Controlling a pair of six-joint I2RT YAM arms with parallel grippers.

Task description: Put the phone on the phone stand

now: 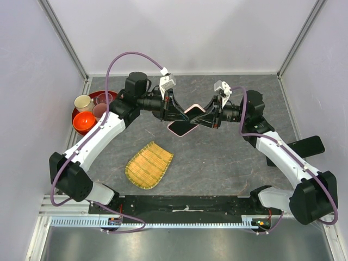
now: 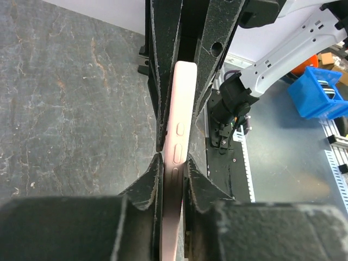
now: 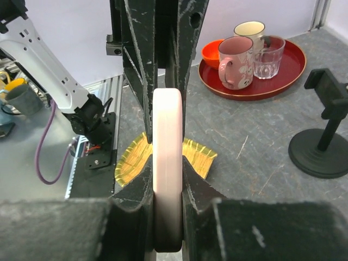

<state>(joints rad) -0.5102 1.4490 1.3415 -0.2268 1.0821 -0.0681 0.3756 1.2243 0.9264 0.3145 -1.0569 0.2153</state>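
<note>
**Desk:** Grey stone-look table (image 1: pixel 217 163), white walls behind. Where is the phone?

**Photographer:** The phone (image 1: pixel 185 126) is off the surface, slung between the two arms with one long side in each gripper.

**Desk:** Are both gripping it?

**Photographer:** Yes. The left gripper (image 2: pixel 174 163) is pinched across the thin body, one finger on each flat face. The right gripper (image 3: pixel 167 168) is clamped on the opposite long side the same way, fingertips almost meeting the left's.

**Desk:** Why two hands?

**Photographer:** It reads as a pass between arms. The phone stand (image 3: pixel 319 156) sits on the table beneath the left gripper, well apart from it. That arm looks better placed to deliver. I cannot tell whether either arm is about to let go.

**Desk:** And the phone itself?

**Photographer:** It is slim and edge-on to both wrist cameras. The rim is rounded and pale pink, with side buttons showing towards the left gripper, and the screen is black from above. It looks smooth, so a light pinch could let it slide.

**Desk:** Anything further out?

**Photographer:** A woven bamboo mat (image 1: pixel 149 165) lies on the table below the right gripper's fingers. A red tray (image 3: pixel 288 68) of cups (image 3: pixel 236 62) sits beyond its fingertips.
</note>
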